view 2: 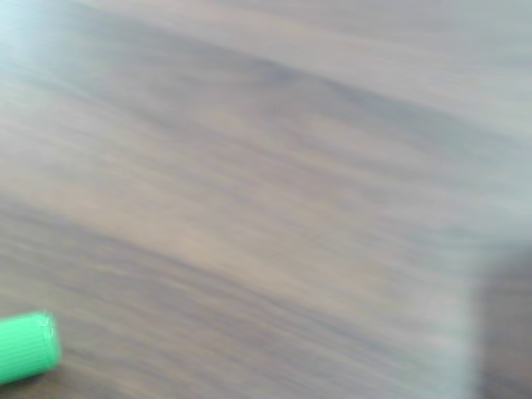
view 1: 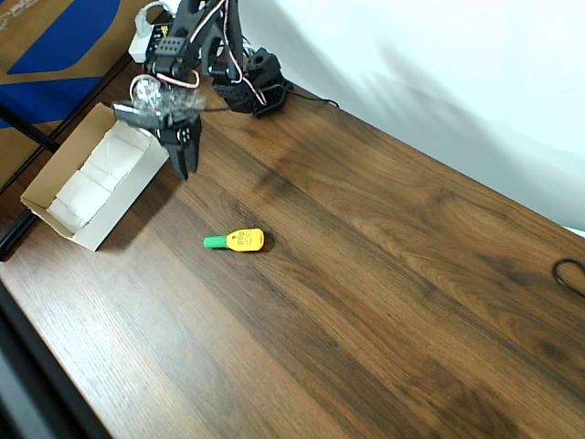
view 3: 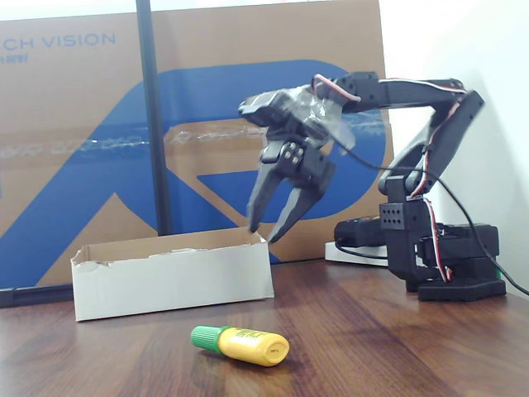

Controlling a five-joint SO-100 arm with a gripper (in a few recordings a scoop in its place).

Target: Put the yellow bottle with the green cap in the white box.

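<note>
Lying flat on wood-grain table (view 1: 384, 274): teardrop yellow bottle (view 1: 245, 240) w/ tapered green cap (view 1: 214, 241).

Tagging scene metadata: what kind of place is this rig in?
Probably an office or a makeshift lab bench, not a factory: a wood-grain table against a plain white wall, a large printed cardboard carton as backdrop, and the small arm's end effector hanging open above the tabletop.

- The arm (view 3: 413, 149) is black all over, built from boxy motor blocks on a black base (view 3: 459, 285).
- White and red wires loop along its joints.
- The gripper (view 3: 271, 230) has two black tapering fingers, with small screws above them.
- Clear plastic film wraps the wrist (view 1: 151, 96).
</note>
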